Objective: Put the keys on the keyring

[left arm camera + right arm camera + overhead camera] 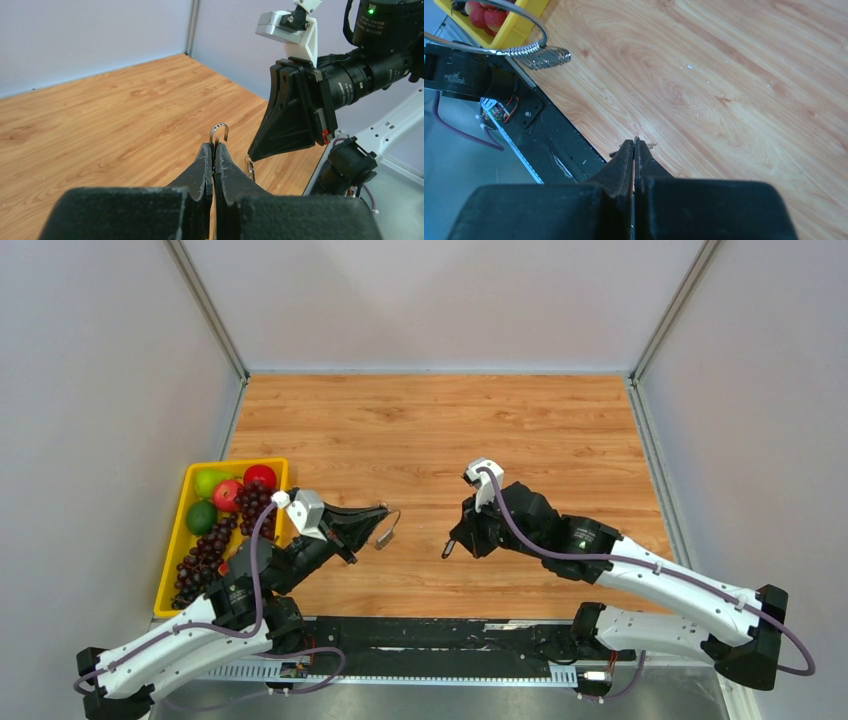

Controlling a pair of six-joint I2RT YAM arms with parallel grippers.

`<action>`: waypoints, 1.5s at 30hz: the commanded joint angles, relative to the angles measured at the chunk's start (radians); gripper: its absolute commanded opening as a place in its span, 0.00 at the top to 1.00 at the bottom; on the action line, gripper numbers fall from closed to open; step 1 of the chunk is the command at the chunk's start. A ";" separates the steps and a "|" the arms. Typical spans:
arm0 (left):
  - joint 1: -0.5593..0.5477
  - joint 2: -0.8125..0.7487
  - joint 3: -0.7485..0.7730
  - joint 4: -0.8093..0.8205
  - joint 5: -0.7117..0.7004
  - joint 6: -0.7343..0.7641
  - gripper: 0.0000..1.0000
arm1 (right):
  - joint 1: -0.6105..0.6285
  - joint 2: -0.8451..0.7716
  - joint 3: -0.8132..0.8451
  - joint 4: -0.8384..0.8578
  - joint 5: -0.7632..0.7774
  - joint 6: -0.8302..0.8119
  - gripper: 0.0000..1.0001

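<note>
Above table (420, 430): left gripper (214, 150) pinches thin silver keyring (218, 124); right gripper (634, 145) closed (contents unclear).

A wooden table (440, 430) carries a yellow tray (176, 540) at its left edge. Inside the tray lie two green fruits (209, 481) and two red fruits (260, 477) (all at the far end). A bunch of dark grapes (205, 555) fills the nearer part.

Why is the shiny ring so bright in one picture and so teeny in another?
Right wrist view: the keyring sits large in the top-left corner, with bright glints on its metal. Top view: it is a tiny loop under even light. Left wrist view: its tip shows sharp above the shut left tool.
</note>
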 commanded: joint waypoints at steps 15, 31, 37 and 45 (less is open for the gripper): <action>-0.003 -0.012 0.033 0.034 0.076 -0.002 1.00 | 0.011 -0.018 0.102 0.172 -0.198 -0.035 1.00; -0.003 -0.018 0.002 0.155 0.208 0.025 1.00 | 0.012 -0.028 0.090 0.448 -0.401 0.149 1.00; -0.003 -0.023 -0.010 0.196 0.243 0.030 1.00 | 0.012 -0.033 0.071 0.526 -0.431 0.208 1.00; -0.003 -0.023 -0.015 0.223 0.278 0.037 1.00 | 0.011 -0.024 0.051 0.637 -0.475 0.277 1.00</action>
